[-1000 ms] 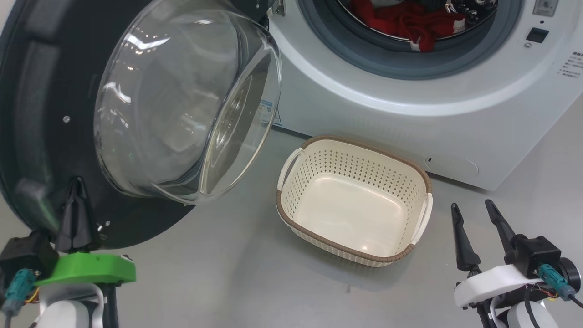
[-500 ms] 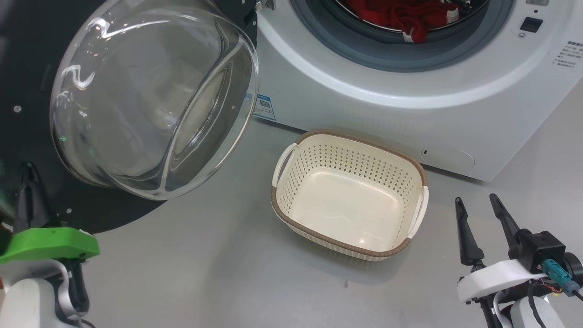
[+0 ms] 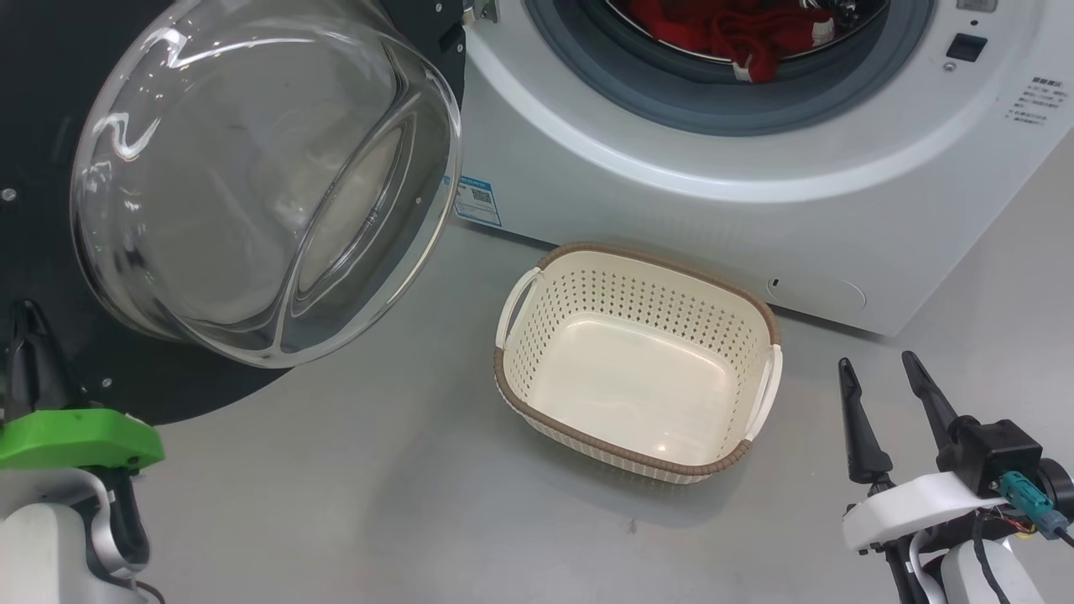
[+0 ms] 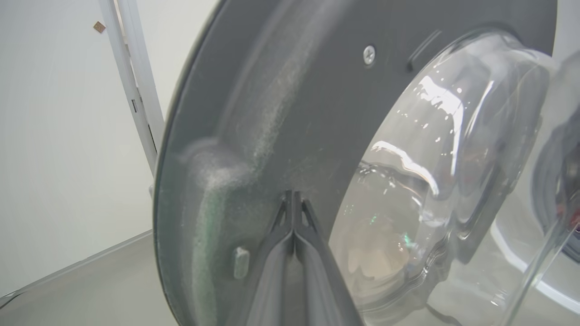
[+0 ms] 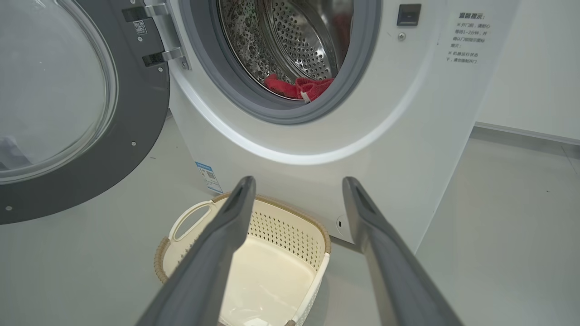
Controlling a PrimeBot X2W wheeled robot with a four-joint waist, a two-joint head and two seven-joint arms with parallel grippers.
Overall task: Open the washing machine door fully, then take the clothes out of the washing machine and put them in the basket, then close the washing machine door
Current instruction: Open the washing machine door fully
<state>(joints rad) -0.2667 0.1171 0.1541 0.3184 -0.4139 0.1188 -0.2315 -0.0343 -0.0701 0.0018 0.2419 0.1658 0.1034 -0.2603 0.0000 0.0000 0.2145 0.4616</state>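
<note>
The washing machine [image 3: 671, 193] stands with its black door [image 3: 50, 84] swung out to the left, the clear glass bowl [image 3: 252, 168] bulging toward me. Red clothes [image 3: 722, 29] lie at the drum's front lip, seen too in the right wrist view [image 5: 297, 88]. The cream basket [image 3: 638, 466] sits on the floor before the machine, nothing in it. My left gripper [image 3: 25, 312] is shut, its tips [image 4: 293, 194] against the door's dark inner face [image 4: 281, 113]. My right gripper [image 3: 877, 362] is open, right of the basket, holding nothing [image 5: 299, 181].
Grey floor lies around the basket [image 5: 290, 226]. The steel drum [image 5: 294, 40] is open behind the grey seal [image 5: 253, 99]. A white wall and a white post [image 4: 131, 81] stand beyond the door's edge. A blue label [image 3: 477, 200] marks the machine's lower left corner.
The door has swung further open to the left, and my shut left gripper has gone left with it. The head camera has shifted a little. The right gripper stays open in place.
</note>
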